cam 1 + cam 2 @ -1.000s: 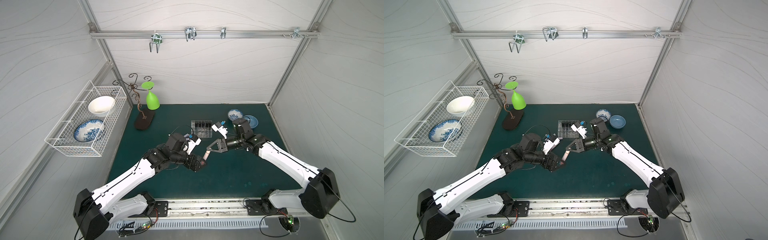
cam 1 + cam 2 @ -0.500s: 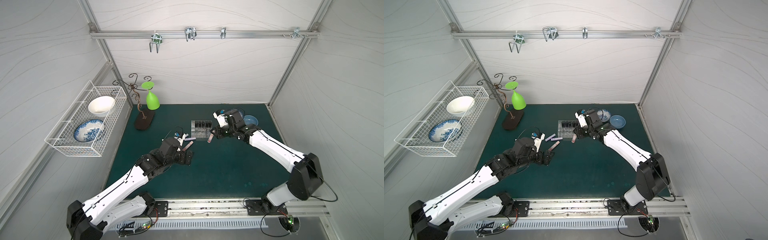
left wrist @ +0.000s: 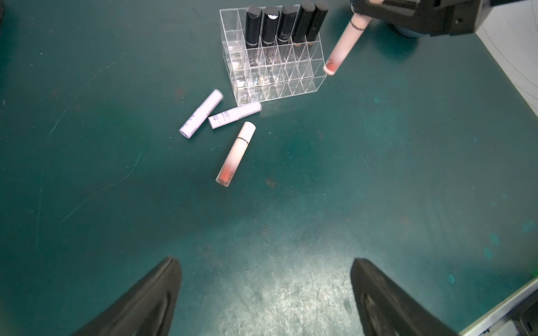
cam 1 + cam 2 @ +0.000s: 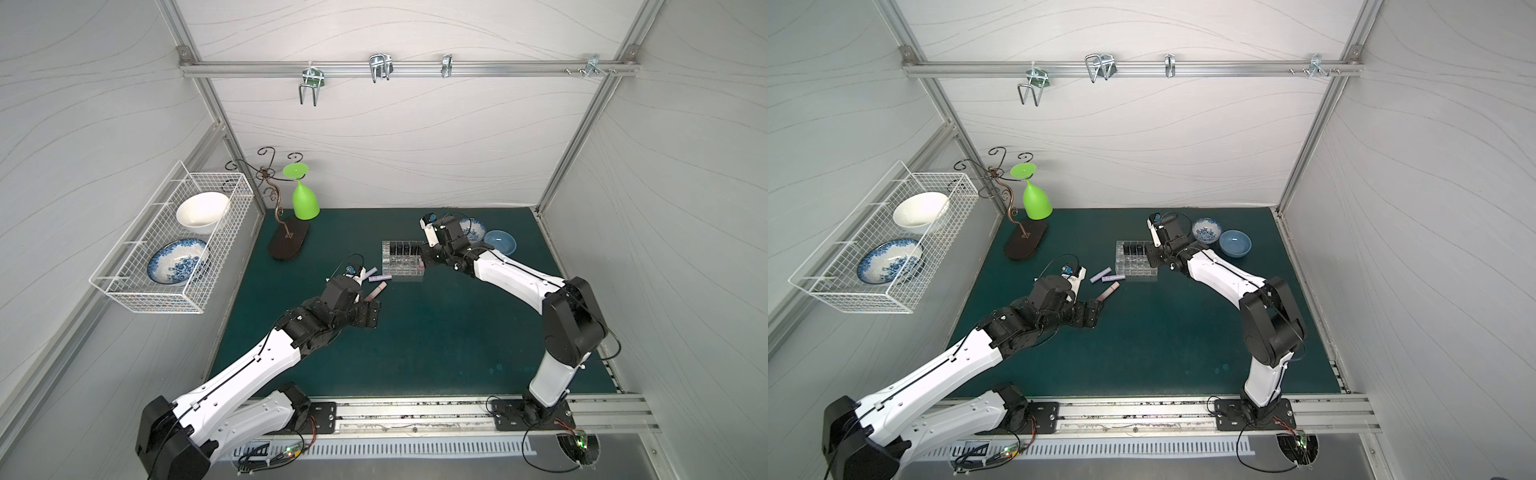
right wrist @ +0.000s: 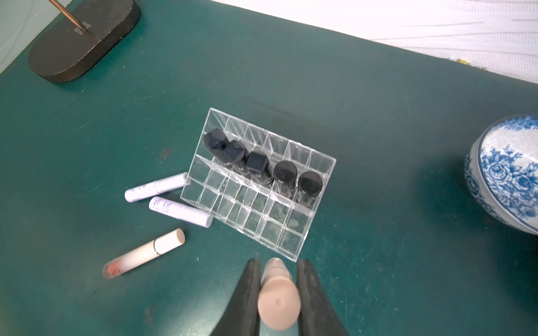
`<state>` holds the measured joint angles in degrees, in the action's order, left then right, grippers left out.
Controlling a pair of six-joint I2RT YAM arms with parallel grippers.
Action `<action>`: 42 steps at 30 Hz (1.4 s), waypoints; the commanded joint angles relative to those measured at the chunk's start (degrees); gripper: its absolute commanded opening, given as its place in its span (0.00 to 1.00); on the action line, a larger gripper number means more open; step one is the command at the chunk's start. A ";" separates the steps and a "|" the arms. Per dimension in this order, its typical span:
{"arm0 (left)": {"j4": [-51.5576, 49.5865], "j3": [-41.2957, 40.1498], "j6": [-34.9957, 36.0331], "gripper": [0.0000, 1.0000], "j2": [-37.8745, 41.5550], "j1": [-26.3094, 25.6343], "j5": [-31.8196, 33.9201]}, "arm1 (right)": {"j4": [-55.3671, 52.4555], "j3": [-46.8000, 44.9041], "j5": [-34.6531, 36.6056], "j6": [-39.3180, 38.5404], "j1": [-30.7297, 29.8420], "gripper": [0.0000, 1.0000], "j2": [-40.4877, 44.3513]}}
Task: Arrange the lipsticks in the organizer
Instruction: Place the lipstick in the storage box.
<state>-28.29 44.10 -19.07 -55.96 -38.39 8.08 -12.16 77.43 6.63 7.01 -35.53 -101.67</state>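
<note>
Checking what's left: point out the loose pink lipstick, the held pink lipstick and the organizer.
loose pink lipstick (image 3: 236, 153), left wrist view, mid-body
held pink lipstick (image 3: 344, 45), left wrist view, mid-body
organizer (image 3: 278, 88), left wrist view, front wall

The organizer (image 4: 405, 276) sits on the table (image 4: 436, 353), far of centre. Five lipsticks (image 4: 401, 249) stand side by side in cells toward its far side. Just left of its near-left corner two loose lipsticks (image 3: 234, 114) lie together on the table, a loose lip gloss tube (image 3: 235, 154) just near of them. The left gripper (image 3: 265, 260) hangs nearer again. Just off the organizer's near-right corner, the held lip gloss tube (image 3: 343, 43) sits between the fingers of the right gripper (image 5: 278, 263). Right of the organizer two small bowls (image 4: 1206, 230) stand side by side. Far left stands a glass stand (image 4: 289, 245) with a goblet (image 4: 305, 201) hanging from it. A wire basket (image 4: 145, 297) on the left wall holds two more bowls (image 4: 203, 212).
</note>
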 commanded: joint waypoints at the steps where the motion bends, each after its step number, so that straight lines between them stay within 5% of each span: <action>1: 3.06 0.73 -0.05 0.95 -0.95 0.25 -0.68 | 3.05 2.26 0.54 -0.40 0.87 0.21 -1.73; 34: 3.07 0.73 0.35 0.95 -2.56 0.34 -1.78 | 4.62 5.42 -2.78 -0.51 3.29 0.29 -8.12; 36: 3.05 0.74 0.32 0.95 -2.85 0.34 -1.78 | 4.40 5.48 -3.04 -0.35 3.27 0.33 -8.46; 40: 3.20 0.60 0.52 0.95 -3.27 0.34 -1.62 | 3.76 5.41 -3.47 -0.15 3.31 0.57 -7.65; 42: 3.55 0.48 0.44 0.95 -3.61 0.34 -1.61 | 4.11 4.54 -3.60 -0.06 3.34 0.59 -6.46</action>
<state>-27.86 44.10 -19.03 -59.11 -38.28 6.66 -8.14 81.43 3.73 6.63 -32.49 -109.43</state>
